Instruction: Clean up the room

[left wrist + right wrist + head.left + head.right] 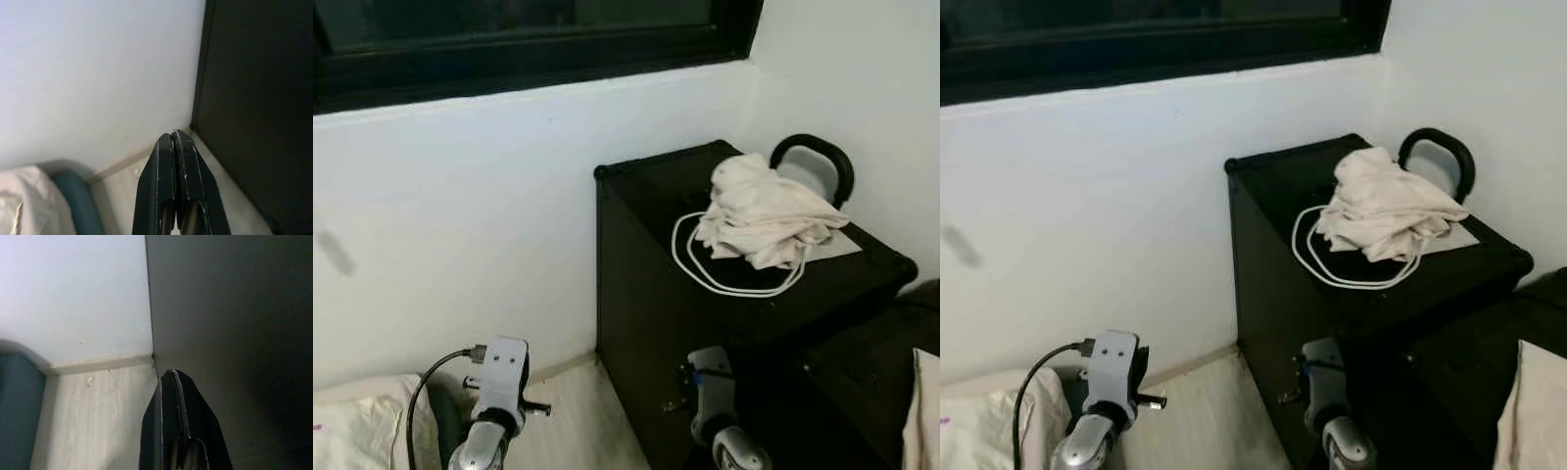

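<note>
A crumpled cream cloth [766,212] lies on top of a black cabinet [651,294] in the corner, over a looped white cable [736,284] and a sheet of paper [837,245]. A black curved handle [815,149] rises behind the cloth. My left gripper [174,139] is shut and empty, held low near the wall and floor. My right gripper [171,377] is also shut and empty, close to the cabinet's dark side. Both wrists show low in the eye views, the left wrist [499,382] and the right wrist [713,392].
A white wall [460,225] runs under a dark window frame [529,49]. Pale bedding [362,431] and a teal object [78,200] lie at the left by the baseboard. Light wood floor [98,416] lies between wall and cabinet. Another pale fabric [922,411] sits far right.
</note>
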`<state>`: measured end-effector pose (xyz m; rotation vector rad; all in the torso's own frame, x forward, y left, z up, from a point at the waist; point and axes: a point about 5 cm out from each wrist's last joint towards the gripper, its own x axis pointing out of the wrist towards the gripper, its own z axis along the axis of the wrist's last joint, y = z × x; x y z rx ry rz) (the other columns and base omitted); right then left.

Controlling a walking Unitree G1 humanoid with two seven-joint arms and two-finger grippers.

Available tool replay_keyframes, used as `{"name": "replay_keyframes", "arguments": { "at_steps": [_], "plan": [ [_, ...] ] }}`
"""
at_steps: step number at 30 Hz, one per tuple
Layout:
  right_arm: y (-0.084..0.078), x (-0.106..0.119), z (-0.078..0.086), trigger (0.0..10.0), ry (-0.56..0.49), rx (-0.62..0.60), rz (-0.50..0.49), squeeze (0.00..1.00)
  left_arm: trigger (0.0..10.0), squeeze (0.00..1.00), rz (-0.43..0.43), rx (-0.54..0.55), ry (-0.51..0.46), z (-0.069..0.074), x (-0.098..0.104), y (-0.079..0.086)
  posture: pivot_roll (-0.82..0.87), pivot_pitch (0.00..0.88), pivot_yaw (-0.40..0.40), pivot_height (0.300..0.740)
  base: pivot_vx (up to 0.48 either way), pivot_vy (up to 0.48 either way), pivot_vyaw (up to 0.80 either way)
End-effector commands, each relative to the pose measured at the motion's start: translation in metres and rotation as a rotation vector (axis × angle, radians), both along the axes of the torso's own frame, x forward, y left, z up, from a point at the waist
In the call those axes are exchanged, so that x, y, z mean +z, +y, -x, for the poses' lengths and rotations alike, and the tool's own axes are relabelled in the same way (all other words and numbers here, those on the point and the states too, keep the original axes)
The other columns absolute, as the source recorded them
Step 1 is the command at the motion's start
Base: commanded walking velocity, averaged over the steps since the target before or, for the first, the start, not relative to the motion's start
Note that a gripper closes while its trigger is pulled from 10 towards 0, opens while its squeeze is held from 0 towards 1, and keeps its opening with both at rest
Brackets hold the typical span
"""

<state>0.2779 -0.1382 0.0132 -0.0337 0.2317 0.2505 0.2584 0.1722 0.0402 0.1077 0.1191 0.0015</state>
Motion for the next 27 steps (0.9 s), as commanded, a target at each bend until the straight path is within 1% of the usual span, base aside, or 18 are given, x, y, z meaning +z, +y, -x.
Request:
{"name": "replay_keyframes", "arguments": {
  "at_steps": [1, 9, 10, 16, 21, 27],
  "plan": [
    [0.0036, 0.0013, -0.0007, 10.0, -0.006, 0.010, -0.007, 0.00, 10.0, 0.00, 0.001, 0.014, 0.020, 0.0048, -0.0050, 0.0049, -0.03, 0.107, -0.048, 0.740, 0.000, 0.000, 0.00],
    [0.0051, -0.0026, 0.0035, 10.0, 0.005, 0.017, -0.004, 0.00, 10.0, 0.00, -0.005, -0.009, 0.015, 0.0085, -0.0068, 0.0028, -0.03, 0.101, -0.050, 0.740, 0.000, 0.000, 0.00],
    [0.0061, -0.0040, 0.0050, 10.0, 0.010, 0.019, -0.005, 0.00, 10.0, 0.00, 0.001, -0.028, 0.016, 0.0093, -0.0075, 0.0002, -0.03, 0.098, -0.050, 0.740, 0.000, 0.000, 0.00],
    [0.0065, -0.0057, 0.0062, 10.0, 0.018, 0.017, -0.007, 0.00, 10.0, 0.00, 0.012, -0.038, 0.022, 0.0099, -0.0080, -0.0012, -0.03, 0.094, -0.045, 0.740, 0.000, 0.000, 0.00],
    [0.0070, -0.0067, 0.0073, 10.0, 0.020, 0.016, -0.006, 0.00, 10.0, 0.00, 0.009, -0.042, 0.022, 0.0106, -0.0082, -0.0007, -0.03, 0.094, -0.045, 0.740, 0.000, 0.431, 0.00],
    [0.0084, -0.0079, 0.0091, 10.0, 0.024, 0.016, -0.008, 0.00, 10.0, 0.00, -0.014, -0.046, 0.018, 0.0113, -0.0081, 0.0002, -0.03, 0.089, -0.042, 0.740, 0.000, 0.000, 0.00]
  ]
}}
